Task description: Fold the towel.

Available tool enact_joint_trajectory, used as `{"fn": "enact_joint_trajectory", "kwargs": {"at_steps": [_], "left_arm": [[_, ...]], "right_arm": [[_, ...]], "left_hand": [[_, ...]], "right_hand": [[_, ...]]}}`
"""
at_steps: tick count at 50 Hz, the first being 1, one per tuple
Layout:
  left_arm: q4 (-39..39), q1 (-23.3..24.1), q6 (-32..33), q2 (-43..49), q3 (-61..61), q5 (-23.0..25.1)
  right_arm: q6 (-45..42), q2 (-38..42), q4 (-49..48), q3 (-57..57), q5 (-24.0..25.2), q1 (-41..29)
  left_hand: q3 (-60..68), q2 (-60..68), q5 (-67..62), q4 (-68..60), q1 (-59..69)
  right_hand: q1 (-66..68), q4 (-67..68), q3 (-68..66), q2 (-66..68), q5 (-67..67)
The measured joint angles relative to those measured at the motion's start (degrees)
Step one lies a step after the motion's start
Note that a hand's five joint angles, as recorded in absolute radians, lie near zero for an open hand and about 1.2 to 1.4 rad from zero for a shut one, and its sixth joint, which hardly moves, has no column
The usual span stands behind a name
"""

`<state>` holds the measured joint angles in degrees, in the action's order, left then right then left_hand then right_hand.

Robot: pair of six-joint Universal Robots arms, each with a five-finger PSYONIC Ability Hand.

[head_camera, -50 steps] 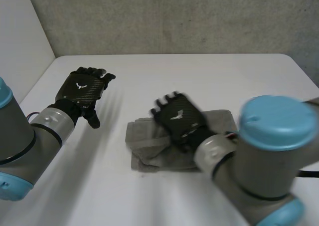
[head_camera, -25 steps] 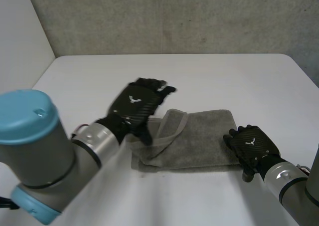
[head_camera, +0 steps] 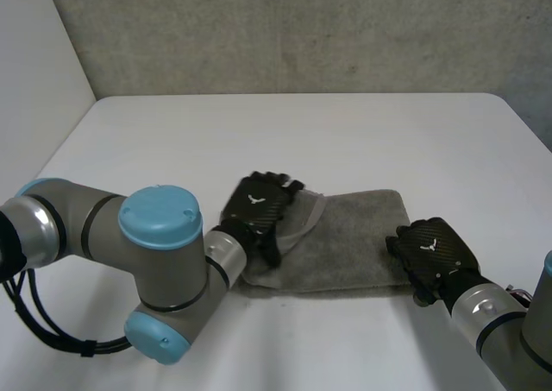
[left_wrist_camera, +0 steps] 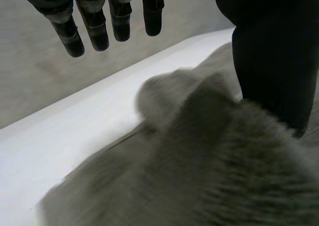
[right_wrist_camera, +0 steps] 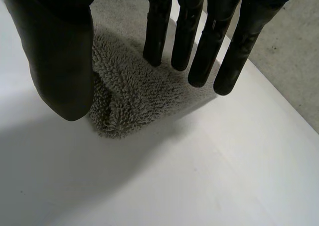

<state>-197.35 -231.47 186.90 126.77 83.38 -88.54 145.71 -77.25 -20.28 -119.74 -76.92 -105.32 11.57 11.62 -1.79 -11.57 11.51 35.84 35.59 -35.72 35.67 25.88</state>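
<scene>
- Dropping lower and drawing back toward the near edge of the bench (head_camera: 345, 141), the left robot hand (head_camera: 257, 211) is now lying over the towel's left end, and the raised flap (head_camera: 309, 211) is sitting flatter than half a second ago; the right robot hand (head_camera: 434, 251) is staying almost where it was.
- Folded into a grey strip, the towel (head_camera: 354, 240) is lying around the middle of the bench, a little toward its right side.
- In the left wrist view, the fingers (left_wrist_camera: 94, 29) are reaching out straight and spread above the cloth, with the thumb (left_wrist_camera: 271, 61) resting against the bunched pile; nothing is being pinched.
- The right robot hand is hovering spread over the towel's near right corner (right_wrist_camera: 124, 101), with fingers straight and apart from the thumb.
- Judging the risk: the loose flap is likely to spring back or crumple if the left robot hand is sliding rather than pressing, and the layers may be dragged askew while the right corner is going unheld.
- The left arm (head_camera: 159, 261) is crowding the towel's left end; a grey wall (head_camera: 302, 37) is standing behind the far edge.
</scene>
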Motion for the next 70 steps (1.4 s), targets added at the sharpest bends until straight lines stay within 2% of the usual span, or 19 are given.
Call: {"fn": "enact_joint_trajectory", "kwargs": {"at_steps": [6, 12, 25, 34, 37, 43, 47, 51, 57, 58, 60, 64, 65, 70], "left_arm": [[0.14, -1.77, 0.23, -1.29, 2.05, -7.05], [-0.44, -2.37, 0.8, -3.92, 5.84, -9.96], [-0.83, -1.69, 1.66, -6.65, 10.02, -9.79], [-0.68, -1.68, 1.2, -12.16, 12.65, -9.44], [-0.8, -2.16, 1.15, -15.09, 13.72, -9.46], [-1.09, -4.77, 1.15, -20.3, 15.76, -9.53], [-1.26, -8.93, 1.18, -23.69, 17.39, -9.52], [-1.62, -12.84, 1.19, -25.78, 18.71, -9.43], [-3.21, -16.71, 1.18, -27.36, 20.21, -8.78], [-3.44, -17.01, 1.17, -27.48, 20.37, -8.51], [-3.86, -17.29, 1.11, -27.63, 20.57, -7.76], [-4.16, -16.85, 0.43, -27.53, 20.48, -5.42], [-4.19, -16.58, 0.07, -27.42, 20.32, -4.8], [-4.2, -14.63, -2.55, -26.44, 18.93, -2.97]], "right_arm": [[-0.22, 1.72, 0.09, 0.64, -0.25, 0.02], [-0.21, 2.89, 0.09, 1.15, -0.5, 0.03], [-0.59, 3.37, -0.05, 1.94, -4.11, 0.37], [-3.77, 2.56, 0.12, 4.11, -5.09, -1.03], [-7.36, 1.94, 0.38, 6.81, -5.24, -4.38], [-15.14, 3.17, 1.02, 15.43, -5.37, -16.68], [-19.85, 8.7, 3.4, 24.86, -5.12, -27.62], [-22.44, 15.96, 8.33, 32.98, -4.31, -34.67], [-22.85, 25.46, 16.26, 42.64, -3.18, -39.35], [-22.43, 26.28, 16.9, 43.64, -3.16, -39.58], [-20.89, 26.81, 17.11, 44.79, -3.42, -39.71], [-13.16, 22.89, 13.7, 42.57, -6.03, -38.5], [-10.42, 21.08, 12.46, 41.25, -6.93, -37.68], [3.23, 11.31, 8.28, 33.86, -10.33, -31.28]], "left_hand": [[0.0, 0.02, -0.09, 0.0, 0.0], [0.0, 0.03, -0.11, 0.0, 0.0], [-0.12, -0.11, 0.05, 0.07, -0.1], [-0.56, -0.56, 0.05, 0.47, -0.37], [-0.8, -0.92, 0.06, 0.84, -0.6], [-1.18, -1.2, 0.1, 1.13, -0.98], [-1.29, -1.36, 0.11, 1.33, -1.01], [-1.29, -1.41, 0.12, 1.34, -1.01], [-1.3, -1.44, 0.12, 1.35, -1.01], [-1.3, -1.44, 0.12, 1.35, -1.01], [-1.3, -1.45, 0.12, 1.35, -1.01], [-1.3, -1.45, 0.12, 1.35, -1.01], [-1.3, -1.45, 0.12, 1.35, -1.01], [-1.29, -1.45, 0.12, 1.35, -1.01]], "right_hand": [[5.42, 5.36, -5.31, 5.31, 5.21], [13.35, 13.66, -13.47, 13.39, 13.08], [32.85, 37.89, -37.91, 37.96, 37.69], [36.65, 41.01, -40.7, 40.41, 40.93], [37.46, 41.01, -40.7, 40.47, 41.1], [37.59, 41.01, -40.7, 40.69, 41.2], [37.6, 41.01, -40.7, 40.69, 41.2], [37.85, 41.01, -40.7, 40.69, 41.21], [37.86, 41.01, -40.7, 40.69, 41.2], [37.57, 40.67, -40.33, 40.33, 40.82], [25.96, 26.95, -26.82, 26.55, 26.51], [-13.66, -11.6, 11.99, -12.88, -13.76], [-18.66, -17.67, 18.55, -19.05, -19.78], [-22.68, -20.91, 22.01, -21.9, -22.53]]}}
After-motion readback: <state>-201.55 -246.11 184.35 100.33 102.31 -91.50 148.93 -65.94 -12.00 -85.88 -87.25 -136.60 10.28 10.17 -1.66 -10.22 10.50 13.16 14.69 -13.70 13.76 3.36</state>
